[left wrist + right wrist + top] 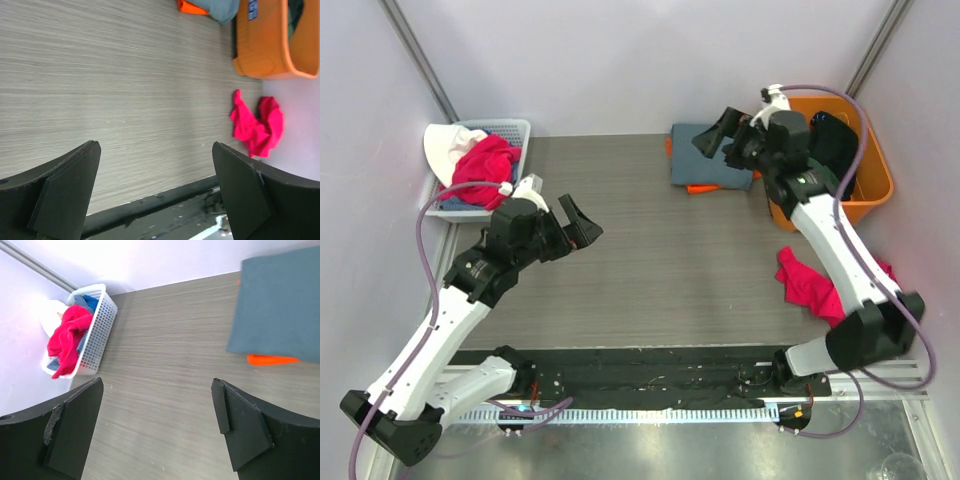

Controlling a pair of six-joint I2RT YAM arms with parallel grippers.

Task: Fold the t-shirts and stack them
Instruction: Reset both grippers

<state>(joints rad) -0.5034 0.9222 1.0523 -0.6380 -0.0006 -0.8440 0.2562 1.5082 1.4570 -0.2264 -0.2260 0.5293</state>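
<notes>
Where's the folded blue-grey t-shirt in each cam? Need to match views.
Top external: blue-grey t-shirt upper centre-right, just left of the orange tub.
Left wrist: the shirt at the top edge, right of centre, only a corner showing.
Right wrist: the shirt upper right, cut by the frame.
Shared landmark: orange t-shirt peeking from under it.

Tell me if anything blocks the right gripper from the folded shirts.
Nothing visible does. The right gripper, open, hangs right by the grey shirt, which lies folded on the orange shirt; only bare table shows between them.
</notes>
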